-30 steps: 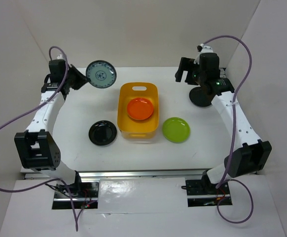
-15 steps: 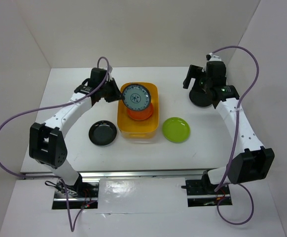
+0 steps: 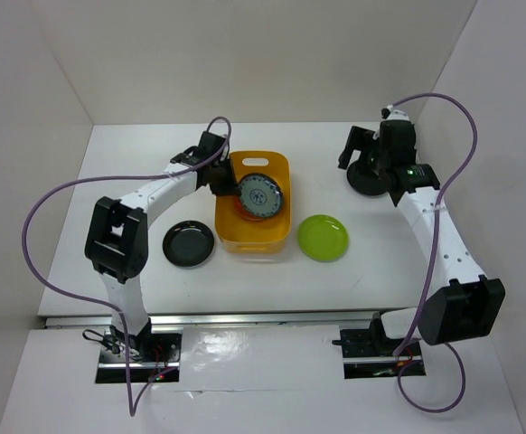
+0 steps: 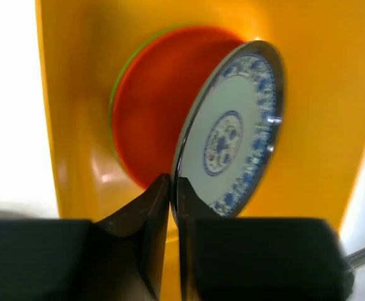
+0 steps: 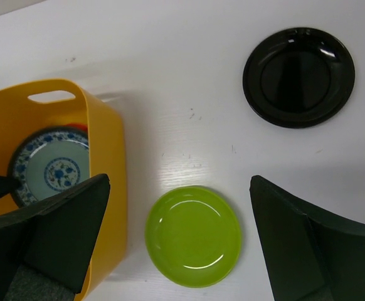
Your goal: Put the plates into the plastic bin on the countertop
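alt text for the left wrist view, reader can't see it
Black jaws, shut on the rim of a small round white-and-blue patterned plate, hold it tilted on edge inside a yellow-orange plastic bin. Behind it an orange round plate lies in the bin, a lime green plate edge showing beneath it.

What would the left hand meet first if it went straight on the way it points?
Probably the orange plate in the bin, right beyond the left hand; the patterned plate it grips may touch it first. Depth is unclear.
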Controlling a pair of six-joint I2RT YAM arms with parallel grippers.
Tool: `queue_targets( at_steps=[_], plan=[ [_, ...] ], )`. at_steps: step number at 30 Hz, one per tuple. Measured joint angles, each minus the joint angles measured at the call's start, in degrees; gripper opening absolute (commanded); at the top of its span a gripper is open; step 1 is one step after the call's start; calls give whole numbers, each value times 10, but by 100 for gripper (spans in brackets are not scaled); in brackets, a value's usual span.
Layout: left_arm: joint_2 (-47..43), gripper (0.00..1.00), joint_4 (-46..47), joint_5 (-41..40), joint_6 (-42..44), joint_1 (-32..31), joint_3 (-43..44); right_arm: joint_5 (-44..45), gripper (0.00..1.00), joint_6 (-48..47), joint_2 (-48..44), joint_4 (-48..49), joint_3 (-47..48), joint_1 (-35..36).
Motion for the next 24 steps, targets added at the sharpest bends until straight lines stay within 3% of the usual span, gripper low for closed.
queue_targets(
  at_steps=[1, 2, 4, 7, 16, 19, 24],
  plan=[
    [2, 32, -1, -3, 0, -1, 8, 2, 100, 4, -4, 2, -10, -1],
    [4, 47, -1, -5, 0, -1, 17, 4, 100, 9, -7, 1, -19, -4],
    [5, 58, 0, -12, 1, -1, 29, 5, 100, 23, -13, 4, -41, -17],
    [5, 100, 3, -19, 4, 0, 39, 7, 100, 49, -24, 14, -90, -51],
    [-19, 100, -7, -23, 2, -10, 40, -24, 100, 108, -11, 90, -225, -168],
    [-70, 100, -13, -14, 11, -16, 40, -46, 100, 117, 18, 132, -242, -198],
    [-191, 100, 36, 85, -2, 29, 7, -76, 97, 123, 90, 200, -242, -231]
  ],
)
